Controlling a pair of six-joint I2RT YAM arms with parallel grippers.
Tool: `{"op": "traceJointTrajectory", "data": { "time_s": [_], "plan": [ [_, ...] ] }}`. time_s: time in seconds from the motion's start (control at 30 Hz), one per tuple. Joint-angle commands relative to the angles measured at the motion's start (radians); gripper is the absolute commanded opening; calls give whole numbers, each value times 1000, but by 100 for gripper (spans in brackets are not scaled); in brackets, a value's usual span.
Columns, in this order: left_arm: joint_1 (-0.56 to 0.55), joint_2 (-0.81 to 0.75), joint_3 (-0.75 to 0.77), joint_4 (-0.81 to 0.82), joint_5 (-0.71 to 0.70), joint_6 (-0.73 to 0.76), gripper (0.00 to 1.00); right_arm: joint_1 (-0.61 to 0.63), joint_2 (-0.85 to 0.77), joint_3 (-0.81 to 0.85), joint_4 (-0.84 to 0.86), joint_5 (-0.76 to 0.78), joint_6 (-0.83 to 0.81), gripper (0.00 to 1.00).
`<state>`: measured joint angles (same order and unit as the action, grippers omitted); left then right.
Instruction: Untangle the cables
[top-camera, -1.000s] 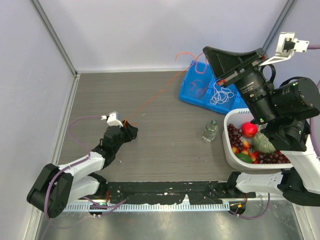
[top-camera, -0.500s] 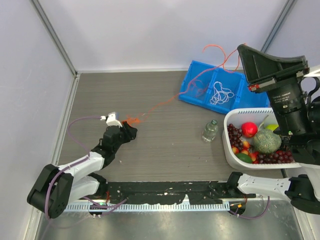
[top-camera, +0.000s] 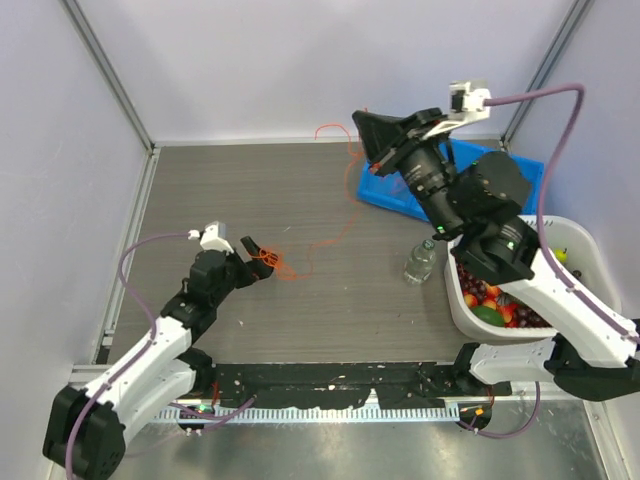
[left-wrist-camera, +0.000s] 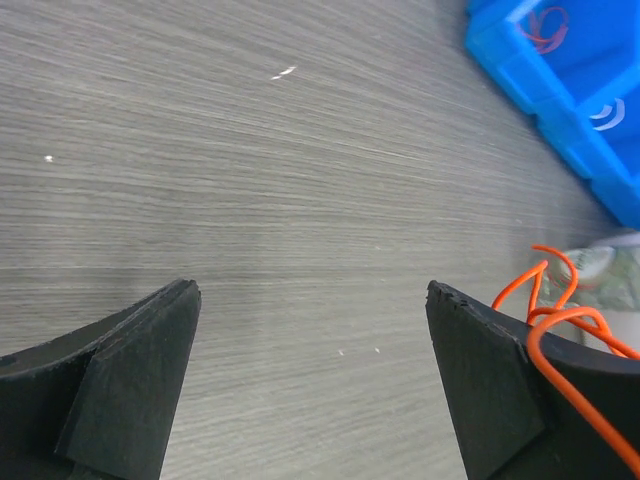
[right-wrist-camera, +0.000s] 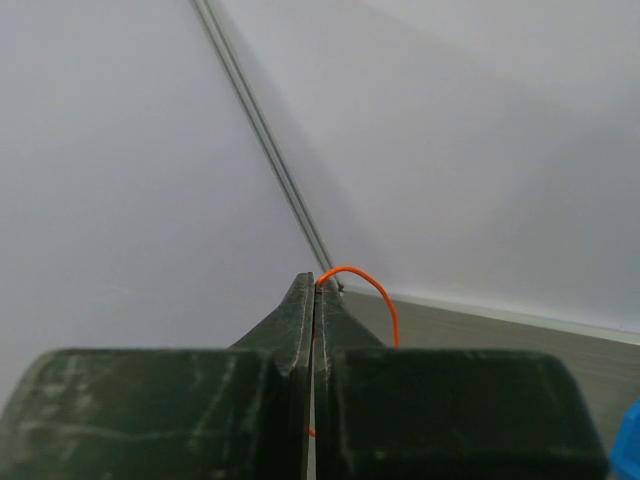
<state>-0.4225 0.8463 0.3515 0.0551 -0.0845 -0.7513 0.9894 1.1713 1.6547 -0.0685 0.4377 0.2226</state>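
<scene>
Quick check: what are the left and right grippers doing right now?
Left gripper: open, gripping nothing; loops of the thin red-orange cable lie against one finger.
Right gripper: shut on the thin red-orange cable.

I saw an orange cable (top-camera: 270, 262) across the grey, wood-grained table (top-camera: 330, 320), with a blue bin (top-camera: 380, 190) right of centre.

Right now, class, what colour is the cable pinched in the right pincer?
Red-orange cable, clearest in the right wrist view.
</scene>
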Motion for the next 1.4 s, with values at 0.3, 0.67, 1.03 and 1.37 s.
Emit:
{"op": "traceJointTrajectory", "data": {
  "time_s": [0.3,0.67,1.03,1.37],
  "plan": [
    [7,112,193,-225,406,29,100,3,209,333,162,-86,-106,1],
    [-18,238,124,-234,734,-132,95,-11,404,531,427,36,-459,1],
    [-271,241,153,-310,483,-49,95,-70,735,899,561,87,-578,1],
    [-275,-65,12,-175,577,-62,91,-242,553,277,475,128,-399,1]
  ]
}}
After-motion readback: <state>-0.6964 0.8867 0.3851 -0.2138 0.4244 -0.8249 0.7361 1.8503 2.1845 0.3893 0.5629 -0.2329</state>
